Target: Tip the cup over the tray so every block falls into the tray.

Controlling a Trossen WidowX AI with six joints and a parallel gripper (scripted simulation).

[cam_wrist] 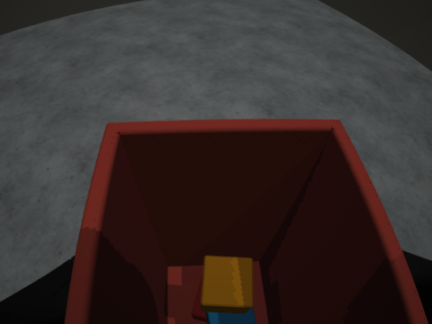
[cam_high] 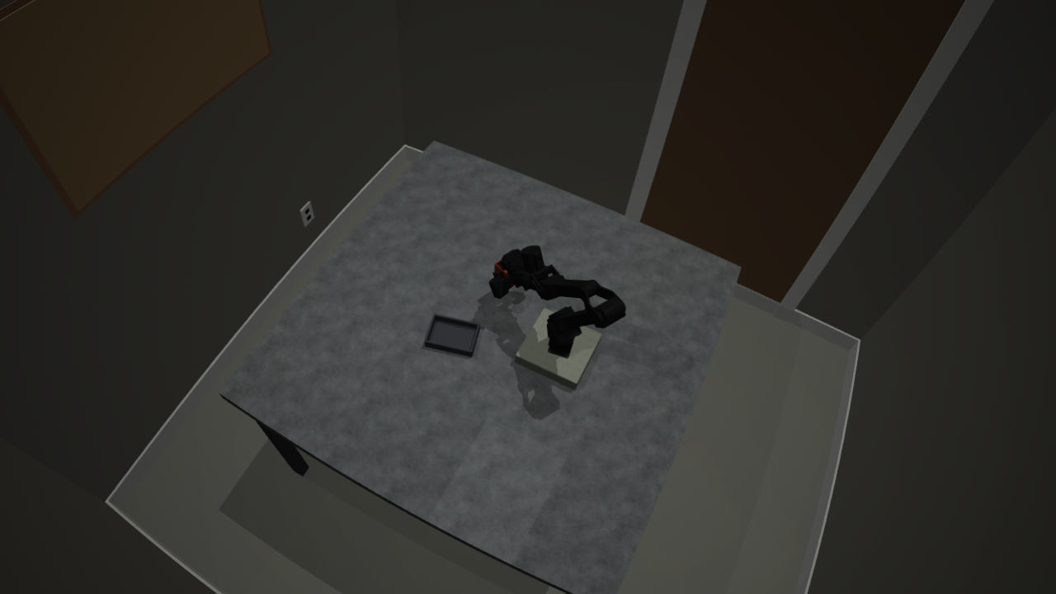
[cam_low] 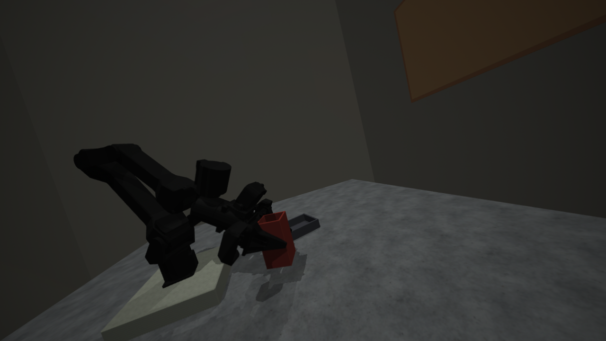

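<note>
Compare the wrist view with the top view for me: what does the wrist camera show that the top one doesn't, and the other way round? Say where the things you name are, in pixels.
Only wrist: a yellow block (cam_wrist: 227, 283), a blue block (cam_wrist: 231, 318) and part of a red block (cam_wrist: 199, 307) inside the cup.

Only top: the tray (cam_high: 451, 336), the arm's pale base plate (cam_high: 572, 374) and a wall outlet (cam_high: 307, 214).

Both: the red cup (cam_high: 500, 268) (cam_wrist: 225, 126) and the gray tabletop (cam_high: 354, 325) (cam_wrist: 216, 67).
</note>
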